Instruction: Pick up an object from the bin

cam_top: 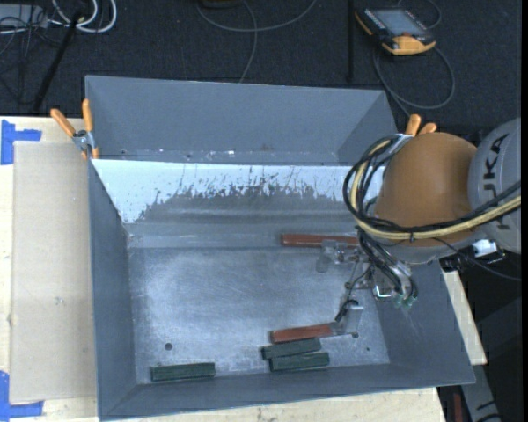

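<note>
Bin (211, 297), grey metal.
- Near left: dark green bar (183, 372).
- Near centre: paired green bars (295, 357).
- Just beyond: red-brown bar (301, 332), slim and flat, lying on the floor, not lifted.
- End effector (348, 319): low at that bar's right end; whether wide or narrow cannot be told.
- Far: second brown bar (319, 240).

Judgement: grasp and lift both remain.

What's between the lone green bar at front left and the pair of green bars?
Nothing: the camera view shows only bare bin floor between the lone green bar and the green pair.
</note>
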Tool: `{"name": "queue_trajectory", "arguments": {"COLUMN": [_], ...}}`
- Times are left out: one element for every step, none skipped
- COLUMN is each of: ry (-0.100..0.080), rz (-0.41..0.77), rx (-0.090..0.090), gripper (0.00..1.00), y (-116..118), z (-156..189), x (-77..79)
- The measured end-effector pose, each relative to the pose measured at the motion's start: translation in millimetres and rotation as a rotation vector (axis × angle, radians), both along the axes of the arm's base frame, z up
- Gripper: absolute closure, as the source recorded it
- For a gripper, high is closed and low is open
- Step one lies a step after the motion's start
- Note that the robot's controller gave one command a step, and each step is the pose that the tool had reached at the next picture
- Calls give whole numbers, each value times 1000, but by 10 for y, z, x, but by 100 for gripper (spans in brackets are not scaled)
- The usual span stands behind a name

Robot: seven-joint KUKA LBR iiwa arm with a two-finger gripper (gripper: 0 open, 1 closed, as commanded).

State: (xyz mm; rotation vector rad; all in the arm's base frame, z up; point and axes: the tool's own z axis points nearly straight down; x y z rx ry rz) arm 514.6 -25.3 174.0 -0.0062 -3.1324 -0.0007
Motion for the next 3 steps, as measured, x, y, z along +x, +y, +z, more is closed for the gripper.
{"name": "queue_trajectory", "arguments": {"ry": [-25,-10,-18], "rz": [72,75,25], "rx": [0,0,-2], "gripper": [0,100,100], "y": [420,414,-12], "z": [-1044,-1020,623], "x": [-356,-388,-278]}}
